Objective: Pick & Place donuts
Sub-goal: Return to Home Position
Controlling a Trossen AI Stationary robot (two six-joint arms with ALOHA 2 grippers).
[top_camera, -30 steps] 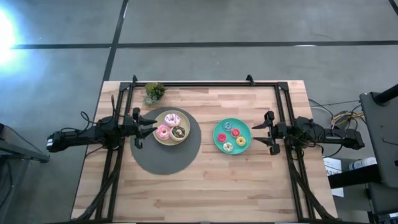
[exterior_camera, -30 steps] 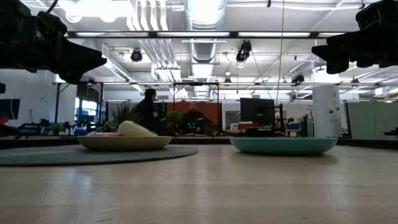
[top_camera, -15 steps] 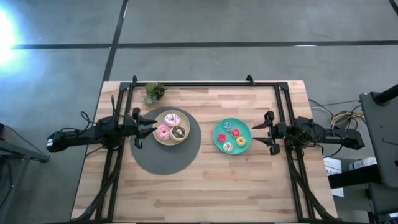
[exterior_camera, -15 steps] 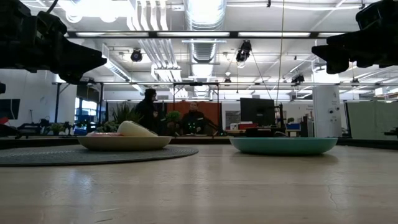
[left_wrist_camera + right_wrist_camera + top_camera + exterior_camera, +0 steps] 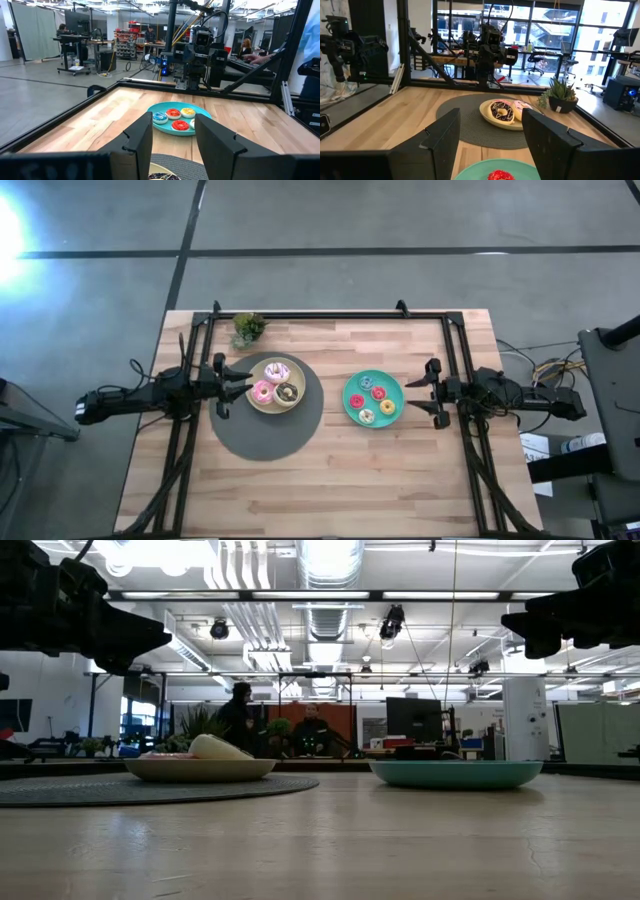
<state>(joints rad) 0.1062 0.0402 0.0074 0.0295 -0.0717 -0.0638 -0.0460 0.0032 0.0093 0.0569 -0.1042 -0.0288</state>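
Note:
Three larger donuts lie on a beige plate (image 5: 276, 402): a lilac sprinkled one (image 5: 277, 371), a pink one (image 5: 263, 391) and a dark chocolate one (image 5: 287, 393). Several mini donuts, red (image 5: 357, 401) and orange (image 5: 387, 407) among them, lie on a teal plate (image 5: 352, 387). My left gripper (image 5: 243, 383) hovers open at the beige plate's left side, pointing right, and touches nothing. My right gripper (image 5: 418, 395) hovers open just right of the teal plate, pointing left. Between the left gripper's fingers (image 5: 172, 135) I see the teal plate (image 5: 172, 105); between the right's (image 5: 492, 132), the chocolate donut (image 5: 502, 111).
The beige plate sits on a round grey mat (image 5: 262, 435). A small potted plant (image 5: 247, 329) stands near the far edge, left of centre. A black frame (image 5: 330, 314) runs along the far, left and right edges. Bare wood stretches along the near side (image 5: 330, 490). People sit in the room beyond.

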